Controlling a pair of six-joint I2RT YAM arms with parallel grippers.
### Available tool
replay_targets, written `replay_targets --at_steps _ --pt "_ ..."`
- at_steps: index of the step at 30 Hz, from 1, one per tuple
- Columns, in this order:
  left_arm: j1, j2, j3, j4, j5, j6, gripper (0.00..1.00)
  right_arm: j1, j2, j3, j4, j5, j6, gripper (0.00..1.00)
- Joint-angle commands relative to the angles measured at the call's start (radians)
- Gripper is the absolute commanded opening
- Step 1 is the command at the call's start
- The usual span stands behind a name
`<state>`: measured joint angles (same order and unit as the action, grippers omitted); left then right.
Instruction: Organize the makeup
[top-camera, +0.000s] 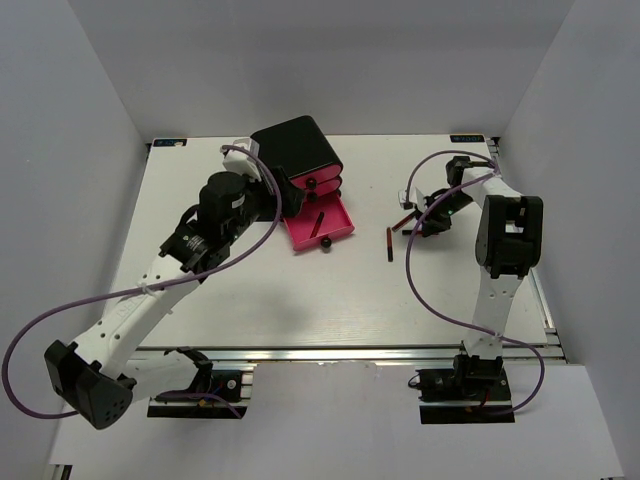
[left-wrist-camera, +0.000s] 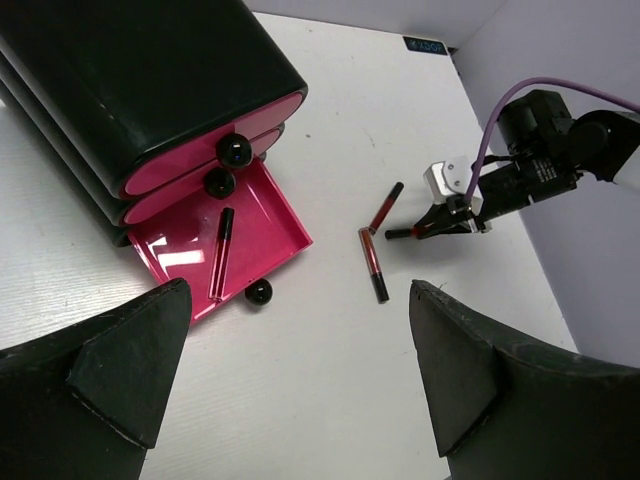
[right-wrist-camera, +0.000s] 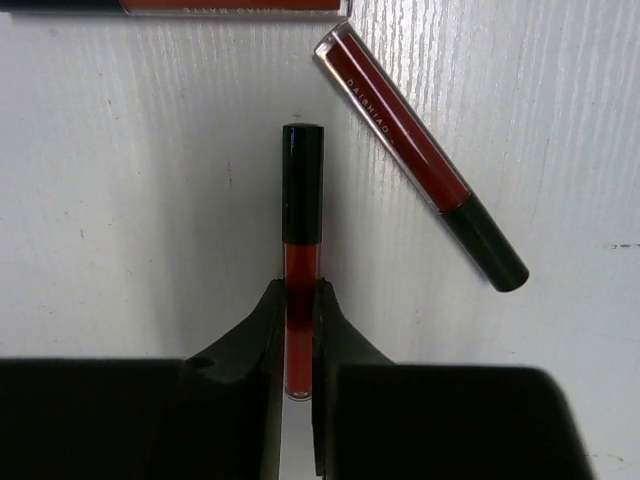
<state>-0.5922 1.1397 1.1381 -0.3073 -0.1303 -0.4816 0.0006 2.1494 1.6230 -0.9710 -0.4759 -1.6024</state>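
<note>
On my top feed the table (top-camera: 300, 300) is plain white; the right wrist feed shows faint streaks in it. The box (top-camera: 297, 148) is glossy black with hot-pink drawer fronts. Its open drawer (left-wrist-camera: 275, 225) is the same pink, and the knobs (left-wrist-camera: 236, 150) are shiny black. The lip stick in the drawer (left-wrist-camera: 221, 250) is dark red with a black end. The gripped lip stick (right-wrist-camera: 301, 200) is deep red under a black cap. The loose lip stick (right-wrist-camera: 420, 155) matches it and carries a line of small lettering. The cable (top-camera: 60, 310) is purple. My left arm (top-camera: 140, 305) and right arm (top-camera: 495, 300) are white and black. The right gripper (right-wrist-camera: 300, 300) and left gripper (left-wrist-camera: 297, 340) are black.
</note>
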Motion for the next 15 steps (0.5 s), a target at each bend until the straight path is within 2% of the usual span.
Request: replay_targets --at_steps 1,3,6,8,11,12,15 --pt "0.002 -0.050 -0.029 0.017 0.009 -0.029 0.98 -0.002 0.008 -0.046 -0.035 0.060 -0.011 0.07" --pt "0.002 -0.076 -0.063 0.026 0.005 -0.051 0.98 -0.002 -0.064 -0.110 -0.012 0.034 -0.013 0.00" --pt "0.002 -0.112 -0.103 0.045 -0.017 -0.080 0.98 0.004 -0.195 -0.155 -0.001 -0.068 0.008 0.00" --pt "0.003 -0.144 -0.136 0.051 -0.028 -0.091 0.98 0.061 -0.282 -0.141 -0.017 -0.148 0.051 0.00" --pt "0.005 -0.161 -0.156 0.047 -0.037 -0.101 0.98 0.175 -0.379 -0.129 0.053 -0.187 0.157 0.00" --pt "0.006 -0.162 -0.156 0.039 -0.037 -0.101 0.98 0.258 -0.394 -0.138 0.089 -0.181 0.192 0.00" --pt "0.006 -0.164 -0.153 0.028 -0.043 -0.100 0.98 0.408 -0.402 -0.176 0.273 -0.133 0.352 0.00"
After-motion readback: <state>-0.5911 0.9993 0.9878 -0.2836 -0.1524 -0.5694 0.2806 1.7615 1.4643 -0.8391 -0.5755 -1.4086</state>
